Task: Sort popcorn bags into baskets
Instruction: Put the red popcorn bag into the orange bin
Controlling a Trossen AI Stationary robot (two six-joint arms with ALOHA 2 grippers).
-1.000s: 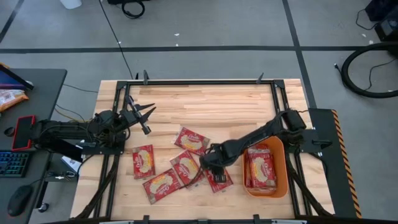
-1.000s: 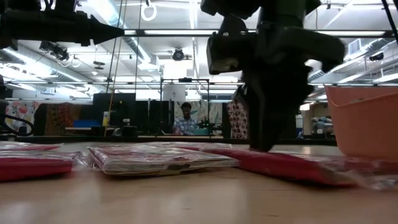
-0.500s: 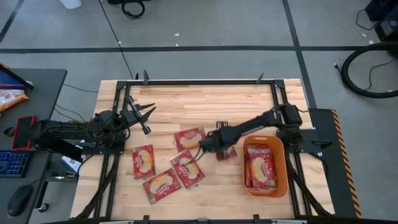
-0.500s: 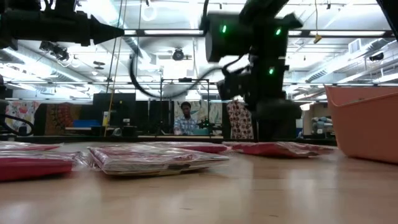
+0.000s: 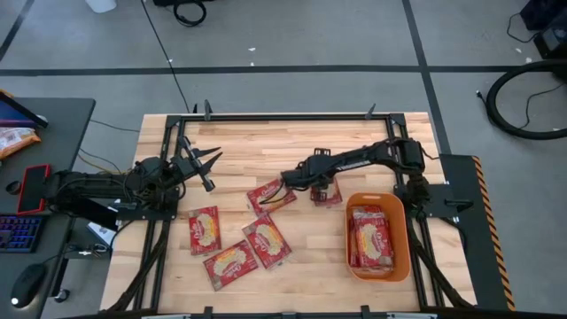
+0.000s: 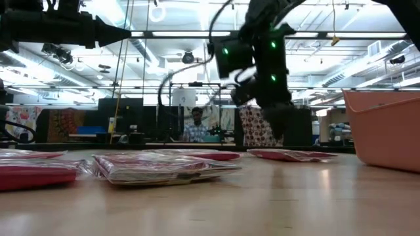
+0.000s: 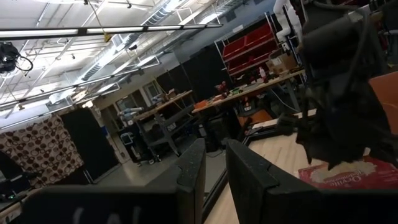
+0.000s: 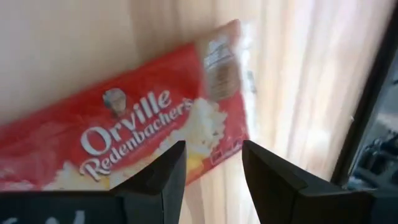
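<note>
Five red popcorn bags lie flat on the wooden table: one (image 5: 270, 195) just ahead of my right gripper, one (image 5: 328, 194) under the right arm by the basket's far corner, and three near the near edge (image 5: 204, 230), (image 5: 267, 240), (image 5: 229, 263). The orange basket (image 5: 403, 232) stands at the right with several bags inside. My right gripper (image 5: 286, 180) is open and hovers above the table; its wrist view shows the first bag (image 8: 143, 143) beyond the open fingers (image 8: 212, 149). My left gripper (image 5: 213, 170) waits nearly closed at the left side, off the table top.
Black rails (image 5: 292, 116) frame the table. A desk with a keyboard and an orange-and-white snack bag (image 5: 13, 137) stands beyond the left edge. Bare wood (image 5: 292, 142) stretches along the far half. A person sits far off in the room (image 6: 195, 124).
My right gripper has risen and travelled from the near-middle bags toward the far edge. One bag went with it from beside the near group toward the far side and now lies flat by the basket's far corner, behind the gripper.
</note>
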